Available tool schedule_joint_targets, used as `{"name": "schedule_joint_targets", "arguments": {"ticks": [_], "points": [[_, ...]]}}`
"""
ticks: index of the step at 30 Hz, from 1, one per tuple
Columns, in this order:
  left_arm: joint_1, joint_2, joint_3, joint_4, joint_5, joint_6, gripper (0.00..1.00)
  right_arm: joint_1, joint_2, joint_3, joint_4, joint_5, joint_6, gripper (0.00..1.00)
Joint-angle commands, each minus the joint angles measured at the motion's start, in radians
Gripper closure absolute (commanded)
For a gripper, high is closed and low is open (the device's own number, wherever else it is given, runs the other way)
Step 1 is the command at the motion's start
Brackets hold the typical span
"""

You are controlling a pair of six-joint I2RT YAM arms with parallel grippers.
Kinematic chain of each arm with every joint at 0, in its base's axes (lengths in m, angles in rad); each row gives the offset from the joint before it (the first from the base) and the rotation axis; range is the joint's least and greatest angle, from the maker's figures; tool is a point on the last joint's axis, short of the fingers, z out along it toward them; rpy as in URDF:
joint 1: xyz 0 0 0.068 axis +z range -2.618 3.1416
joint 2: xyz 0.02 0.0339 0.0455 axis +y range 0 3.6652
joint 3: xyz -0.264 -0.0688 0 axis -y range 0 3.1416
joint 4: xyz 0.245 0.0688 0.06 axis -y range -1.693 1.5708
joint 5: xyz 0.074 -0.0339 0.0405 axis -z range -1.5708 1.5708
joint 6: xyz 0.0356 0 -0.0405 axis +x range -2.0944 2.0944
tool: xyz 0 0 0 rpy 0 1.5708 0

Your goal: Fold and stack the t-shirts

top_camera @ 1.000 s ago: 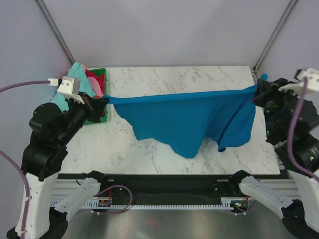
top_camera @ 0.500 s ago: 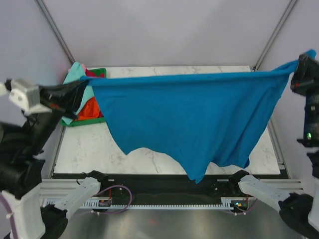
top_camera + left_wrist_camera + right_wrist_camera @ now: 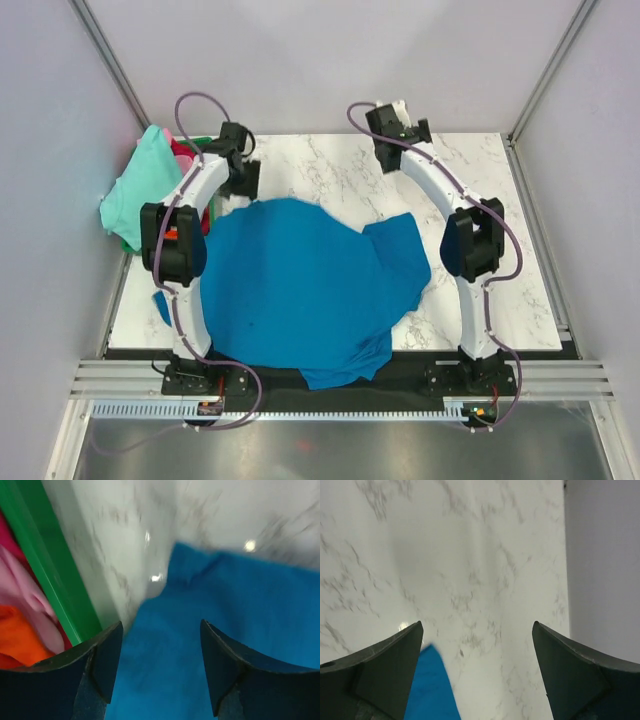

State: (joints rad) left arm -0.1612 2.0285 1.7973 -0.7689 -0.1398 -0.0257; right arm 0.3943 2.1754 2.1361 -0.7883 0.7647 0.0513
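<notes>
The bright blue t-shirt (image 3: 300, 290) lies spread on the marble table, its near hem hanging over the front edge. My left gripper (image 3: 240, 190) hovers open over the shirt's far left corner. In the left wrist view, blue cloth (image 3: 225, 630) lies below the left gripper (image 3: 160, 624) and nothing is pinched. My right gripper (image 3: 388, 150) is open over bare marble at the far middle, apart from the shirt. In the right wrist view only a blue tip (image 3: 432, 690) shows beside the right gripper (image 3: 477, 625). A mint-green t-shirt (image 3: 145, 185) drapes over the basket.
The green basket (image 3: 55, 580) stands at the far left edge, close beside my left fingers, with pink (image 3: 30, 605) and orange (image 3: 17, 640) t-shirts inside. A red one (image 3: 185, 155) shows from above. Walls enclose the table; bare marble (image 3: 500, 250) lies to the right.
Both grippers held the blue t-shirt stretched in the air; both have opened and let go. The shirt has dropped flat onto the table and the arms have swung to the far side.
</notes>
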Motion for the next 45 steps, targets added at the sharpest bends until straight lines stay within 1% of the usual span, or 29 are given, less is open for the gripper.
{"name": "schedule_joint_targets", "arguments": {"ticks": [1, 2, 3, 4, 5, 6, 7, 8, 9, 10, 11, 12, 13, 15, 17, 18, 19, 20, 23, 28, 32, 37, 38, 39, 41, 42, 43, 44, 45], "points": [[0.028, -0.134, -0.006, -0.124, -0.014, -0.104, 0.29, -0.011, -0.271, -0.078, -0.008, -0.076, 0.117, 0.02], [0.031, -0.163, -0.030, -0.124, -0.012, -0.109, 0.29, -0.012, -0.307, -0.131, 0.007, -0.158, 0.139, 0.02], [0.034, -0.181, -0.041, -0.122, -0.014, -0.112, 0.28, -0.014, -0.343, -0.240, 0.023, -0.207, 0.160, 0.02], [0.034, -0.200, -0.052, -0.122, -0.012, -0.114, 0.28, -0.014, -0.380, -0.301, 0.038, -0.256, 0.191, 0.02], [0.034, -0.246, -0.064, -0.119, -0.009, -0.114, 0.28, -0.014, -0.458, -0.367, 0.072, -0.316, 0.246, 0.02], [0.034, -0.267, -0.097, -0.116, -0.007, -0.115, 0.28, -0.014, -0.497, -0.513, 0.096, -0.399, 0.272, 0.02], [0.034, -0.293, -0.116, -0.112, -0.003, -0.118, 0.28, -0.014, -0.569, -0.588, 0.145, -0.430, 0.297, 0.02], [0.034, -0.333, -0.157, -0.103, 0.000, -0.125, 0.28, -0.014, -0.597, -0.661, 0.168, -0.453, 0.345, 0.02], [0.034, -0.361, -0.180, -0.095, 0.003, -0.131, 0.28, -0.015, -0.621, -0.788, 0.185, -0.488, 0.366, 0.02], [0.034, -0.382, -0.205, -0.090, 0.020, -0.134, 0.28, -0.015, -0.638, -0.844, 0.201, -0.507, 0.381, 0.02], [0.032, -0.405, -0.264, -0.080, 0.031, -0.138, 0.28, -0.017, -0.658, -0.898, 0.242, -0.531, 0.406, 0.02], [0.032, -0.433, -0.294, -0.063, 0.040, -0.141, 0.28, -0.018, -0.660, -0.982, 0.260, -0.560, 0.413, 0.02], [0.032, -0.480, -0.324, -0.055, 0.072, -0.144, 0.29, -0.018, -0.654, -1.016, 0.291, -0.599, 0.423, 0.02], [0.029, -0.530, -0.406, -0.046, 0.104, -0.151, 0.29, -0.018, -0.640, -1.079, 0.313, -0.608, 0.441, 0.02], [0.022, -0.614, -0.459, -0.043, 0.135, -0.155, 0.29, -0.018, -0.611, -1.102, 0.352, -0.631, 0.450, 0.02], [0.014, -0.649, -0.520, -0.032, 0.135, -0.158, 0.29, -0.017, -0.597, -1.108, 0.365, -0.639, 0.453, 0.02], [0.009, -0.727, -0.556, -0.002, 0.175, -0.158, 0.29, -0.017, -0.560, -1.105, 0.379, -0.651, 0.461, 0.02], [0.006, -0.760, -0.625, 0.023, 0.184, -0.160, 0.29, -0.018, -0.537, -1.098, 0.383, -0.668, 0.464, 0.02], [0.005, -0.876, -0.751, 0.135, 0.198, -0.152, 0.29, -0.018, -0.433, -1.055, 0.394, -0.680, 0.476, 0.02], [0.005, -0.907, -0.779, 0.154, 0.180, -0.148, 0.31, -0.028, -0.258, -0.938, 0.379, -0.640, 0.482, 0.02], [0.005, -0.915, -0.782, 0.157, 0.181, -0.145, 0.33, -0.083, -0.119, -0.829, 0.357, -0.639, 0.492, 0.02], [0.005, -0.915, -0.785, 0.158, 0.184, -0.140, 0.35, -0.140, 0.077, -0.531, 0.264, -0.628, 0.476, 0.02], [0.005, -0.916, -0.785, 0.160, 0.186, -0.140, 0.36, -0.156, 0.110, -0.410, 0.245, -0.621, 0.475, 0.02], [0.005, -0.916, -0.786, 0.158, 0.184, -0.140, 0.36, -0.167, 0.148, -0.340, 0.227, -0.614, 0.475, 0.02], [0.005, -0.919, -0.786, 0.160, 0.178, -0.138, 0.37, -0.199, 0.277, -0.192, 0.158, -0.608, 0.475, 0.02], [0.005, -0.918, -0.786, 0.158, 0.174, -0.137, 0.38, -0.210, 0.323, -0.033, 0.135, -0.607, 0.476, 0.02], [0.005, -0.918, -0.788, 0.158, 0.169, -0.135, 0.39, -0.219, 0.413, 0.048, 0.097, -0.604, 0.479, 0.02], [0.005, -0.918, -0.789, 0.160, 0.167, -0.137, 0.39, -0.241, 0.457, 0.197, 0.080, -0.607, 0.478, 0.02], [0.005, -0.919, -0.789, 0.158, 0.167, -0.137, 0.39, -0.250, 0.521, 0.255, 0.075, -0.614, 0.479, 0.02]]}}
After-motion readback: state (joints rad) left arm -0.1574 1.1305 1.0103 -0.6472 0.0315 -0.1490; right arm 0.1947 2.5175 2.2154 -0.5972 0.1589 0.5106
